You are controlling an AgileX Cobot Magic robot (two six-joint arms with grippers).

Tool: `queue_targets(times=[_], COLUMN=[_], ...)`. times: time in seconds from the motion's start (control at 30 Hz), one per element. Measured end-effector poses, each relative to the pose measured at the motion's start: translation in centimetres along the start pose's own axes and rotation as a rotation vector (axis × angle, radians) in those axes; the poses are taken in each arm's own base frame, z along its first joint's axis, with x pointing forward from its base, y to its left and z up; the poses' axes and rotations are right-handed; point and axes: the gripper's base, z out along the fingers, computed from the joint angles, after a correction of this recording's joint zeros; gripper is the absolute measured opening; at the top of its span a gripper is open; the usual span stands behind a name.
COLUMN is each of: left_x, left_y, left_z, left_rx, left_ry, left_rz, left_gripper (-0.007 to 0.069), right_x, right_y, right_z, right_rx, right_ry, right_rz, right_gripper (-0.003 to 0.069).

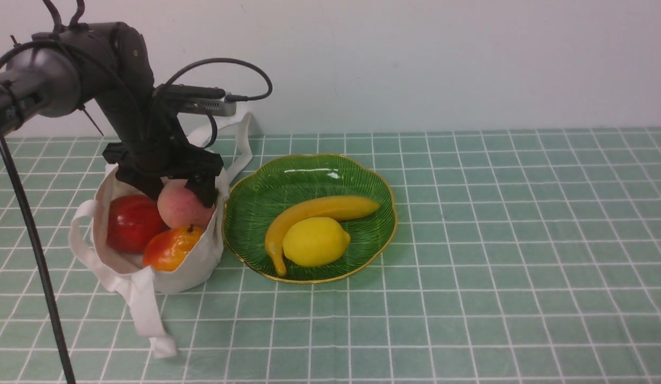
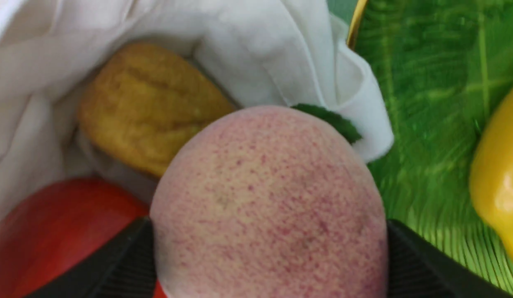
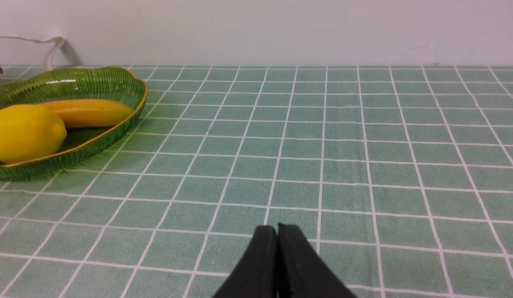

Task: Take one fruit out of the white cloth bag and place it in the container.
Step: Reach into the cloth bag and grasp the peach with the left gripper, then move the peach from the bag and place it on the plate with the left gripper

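Observation:
The pinkish speckled peach (image 1: 181, 205) (image 2: 269, 198) sits at the top of the white cloth bag (image 1: 192, 266) (image 2: 260, 62), on the side nearest the dish. My left gripper (image 1: 178, 194) (image 2: 268, 225) reaches down over the bag mouth, and its two black fingers (image 2: 128, 265) press against opposite sides of the peach. The green gold-rimmed dish (image 1: 309, 176) (image 2: 426, 103) (image 3: 74, 82) stands right of the bag, touching it. My right gripper (image 3: 277, 231) is shut and empty, low over the tablecloth to the right of the dish.
A red apple (image 1: 130, 221) (image 2: 53, 231) and an orange mango (image 1: 170, 248) (image 2: 149, 103) lie in the bag beside the peach. A banana (image 1: 320, 210) (image 3: 91, 112) and a lemon (image 1: 314, 241) (image 3: 25, 132) lie in the dish. A bag strap (image 1: 144, 314) trails toward the front edge.

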Motion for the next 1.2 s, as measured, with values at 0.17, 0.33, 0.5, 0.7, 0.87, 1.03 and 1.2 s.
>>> queue_targets(times=[0.17,0.33,0.5,0.7,0.87,1.03,1.2], left_x=[0.0,-0.4,-2.1,-4.0,-4.5,-4.5,-4.2], left_y=[-2.0,-6.6,-10.1,-11.0,-11.0,-11.0,-11.0], left_z=[-6.2,-9.5,-6.8,-0.7,1.7,2.2,1.6], left_rx=[0.040,0.206,0.205,0.133,0.125,0.125,0.124], left_ry=[-0.103,-0.261,-0.352,-0.392,-0.399,-0.390,-0.367], left_rz=[0.018,0.062,0.190,0.220,0.200,0.199,0.206], left_gripper=[0.0601,0.0601,0.0601,0.0601,0.0603,0.0677,0.0683], right_x=[0.0,0.0,0.0,0.0,0.0,0.0,0.0], right_y=[0.0,0.0,0.0,0.0,0.0,0.0,0.0], right_z=[0.0,0.0,0.0,0.0,0.0,0.0,0.0], right_rx=[0.000,0.000,0.000,0.000,0.000,0.000,0.000], right_ry=[0.000,0.000,0.000,0.000,0.000,0.000,0.000], right_rz=[0.000,0.000,0.000,0.000,0.000,0.000,0.000], right_gripper=[-0.0012,-0.0012,-0.0012,-0.0012,-0.0012,-0.0012,-0.0012])
